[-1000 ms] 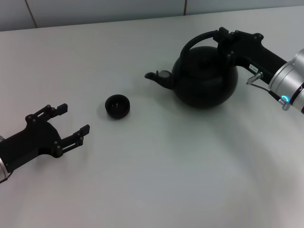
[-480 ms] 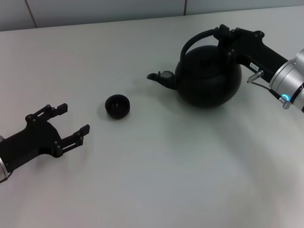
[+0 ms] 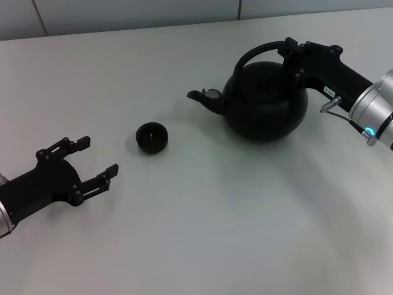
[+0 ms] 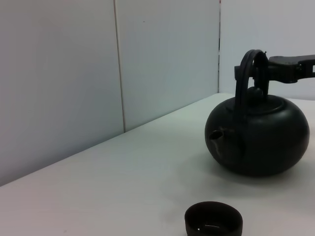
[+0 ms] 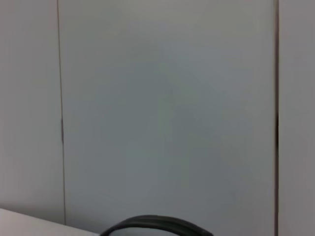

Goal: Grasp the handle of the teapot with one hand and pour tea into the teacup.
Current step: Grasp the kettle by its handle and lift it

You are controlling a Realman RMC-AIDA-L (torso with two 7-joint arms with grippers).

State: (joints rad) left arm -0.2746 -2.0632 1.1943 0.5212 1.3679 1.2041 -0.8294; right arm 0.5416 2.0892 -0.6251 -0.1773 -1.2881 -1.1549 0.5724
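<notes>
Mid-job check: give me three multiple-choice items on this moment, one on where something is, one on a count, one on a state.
1. Where is the teacup?
A. Between the teapot's spout and the left gripper
B. Behind the teapot
C. Under the right gripper

2. How many cups are on the table?
A. One
B. Two
C. Three

3. What is the left gripper doing?
A. Shut on the cup
B. Open, holding nothing
C. Shut on the spout

Answers:
1. A: in the head view the cup stands on the table apart from both, with the teapot to one side, spout pointing its way, and the left gripper to the other.
2. A: only one small black cup shows.
3. B: its fingers are spread with empty space between; the right gripper is the one at the handle.
</notes>
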